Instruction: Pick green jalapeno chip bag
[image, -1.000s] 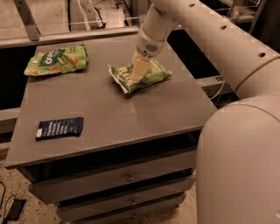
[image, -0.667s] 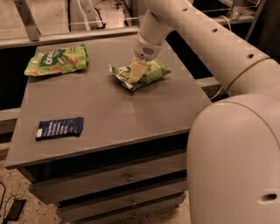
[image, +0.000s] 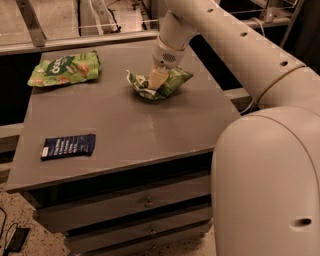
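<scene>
The green jalapeno chip bag is puffy and light green and lies on the grey table top, right of its middle towards the back. My gripper comes down from the white arm at the top and is shut on the bag's middle. The bag bunches up around the gripper, and its crimped ends rise to the left and right. The part of the bag under the gripper is hidden.
A flatter green bag with white letters lies at the table's back left. A small dark blue packet lies at the front left. Drawers are below the top. My large white arm body fills the right foreground.
The bag has bunched up around my gripper and its ends have lifted. The arm's lower body has shifted in the right foreground. The other two packets have not moved.
</scene>
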